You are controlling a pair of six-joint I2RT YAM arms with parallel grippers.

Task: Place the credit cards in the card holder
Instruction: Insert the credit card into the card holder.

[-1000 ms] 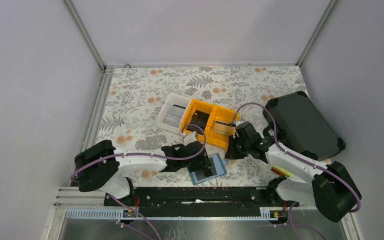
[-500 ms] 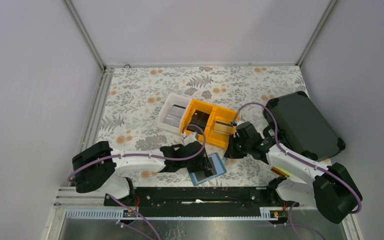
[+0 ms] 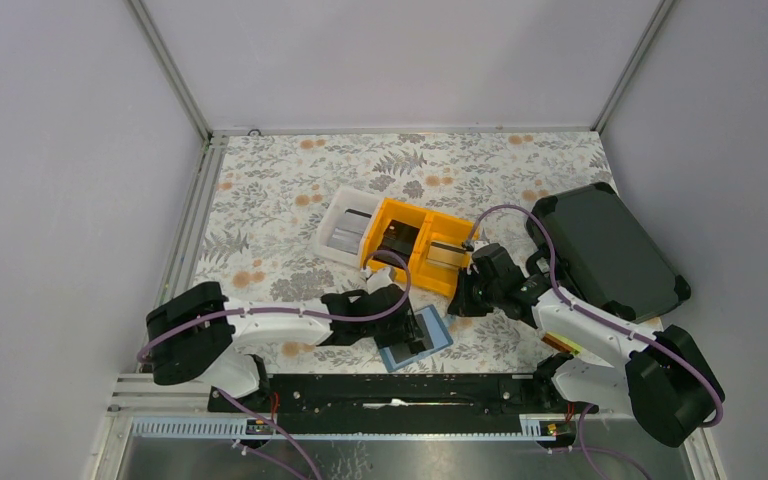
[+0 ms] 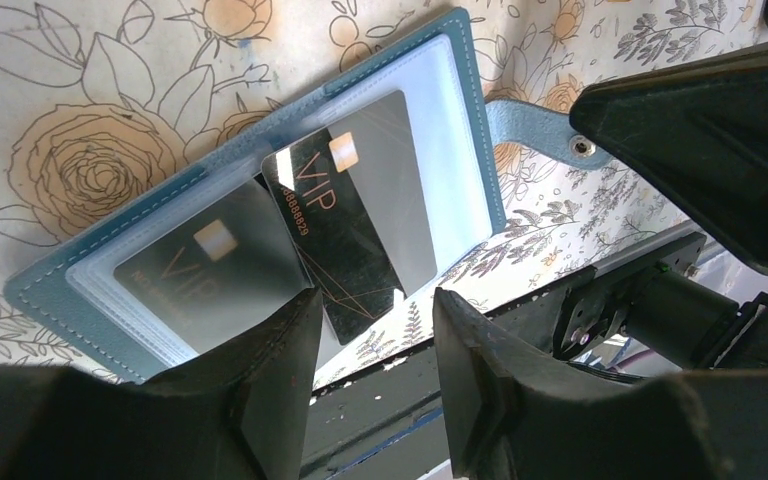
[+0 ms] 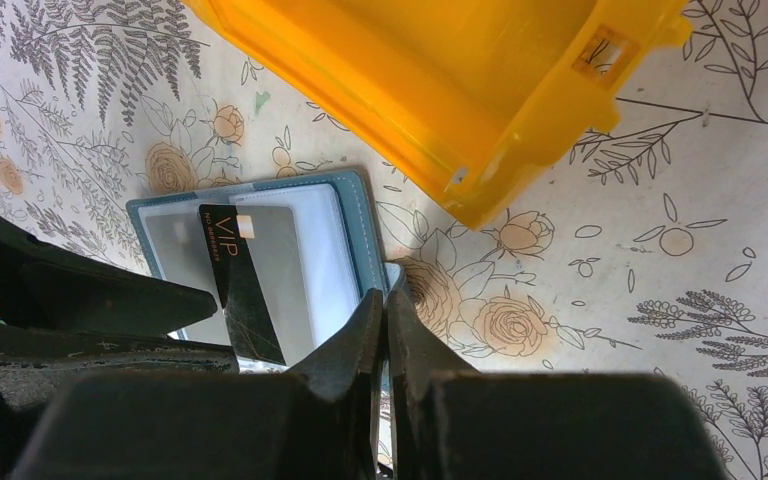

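Left wrist view gives us the clearest look: the card holder (image 4: 455, 170) lies open on the floral bench (image 4: 90, 60), close to its near edge. One dark card (image 4: 210, 270) already sits under the clear sleeve of one pocket. A second dark card (image 4: 350, 230), marked VIP, lies skewed across the other pocket, and its near end sticks out past the holder's edge. We cannot tell whether its far end is under the sleeve or only on top of it.

The left tool (image 4: 375, 300) has its jaws apart on either side of that protruding end. Bare bench shows beside the card, so we judge that it grips nothing.

The right tool (image 5: 385, 300) is closed, with its tip at the holder's edge by the small snap tab (image 4: 535, 125), just in front of the orange bin (image 5: 460, 90). We cannot make out whether it pinches the tab or only presses on it.

The card is not seated, and we think the risks follow from that:
- A push along the skewed line could make the card ride over the sleeve instead of entering it.
- A corner could catch and drag the soft holder.
- If the right tool's hold on the holder slips, the holder may shift or fold.
- A nudge toward us could send the card off the near edge.
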